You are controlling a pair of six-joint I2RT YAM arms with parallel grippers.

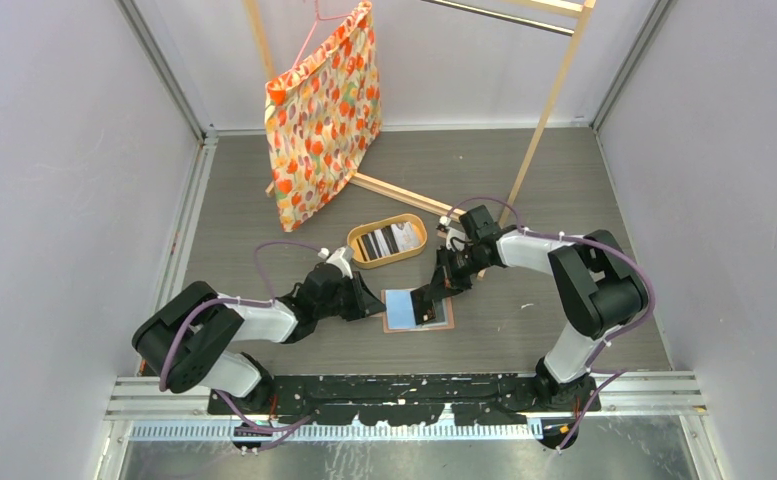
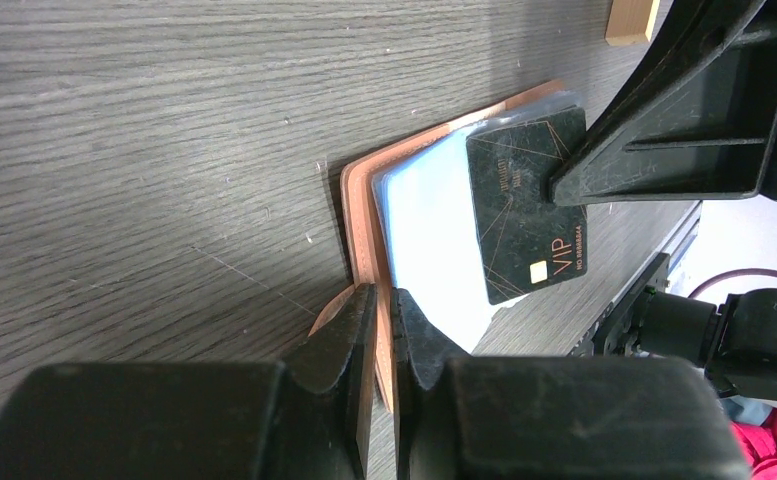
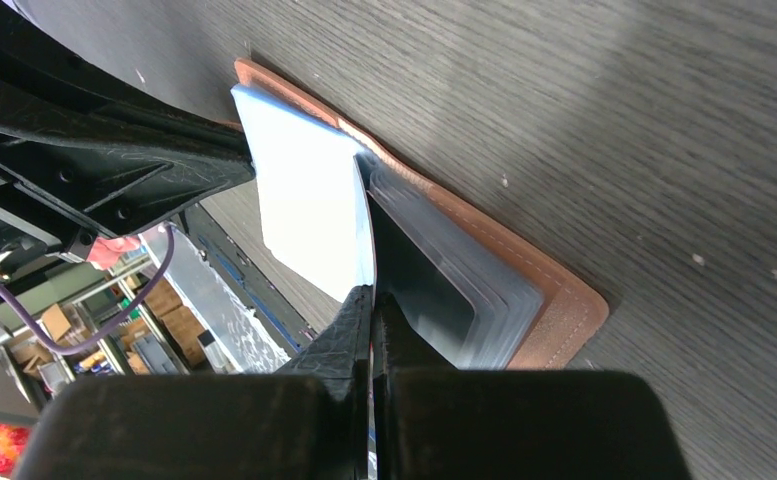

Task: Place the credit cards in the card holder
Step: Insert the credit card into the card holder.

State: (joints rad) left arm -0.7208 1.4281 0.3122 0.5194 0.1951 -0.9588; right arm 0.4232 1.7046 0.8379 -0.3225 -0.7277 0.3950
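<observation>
The card holder lies open on the table, salmon-tan outside with light-blue pockets inside. My left gripper is shut on its left edge; the left wrist view shows the jaws pinching the tan cover. My right gripper is shut on a black VIP credit card and holds it over the blue pockets. In the right wrist view the gripper holds that card edge-on against the stacked pockets of the holder. More credit cards lie in the tray.
An oval wooden tray sits just behind the holder. A wooden rack with an orange patterned bag stands at the back. Grey walls close in both sides.
</observation>
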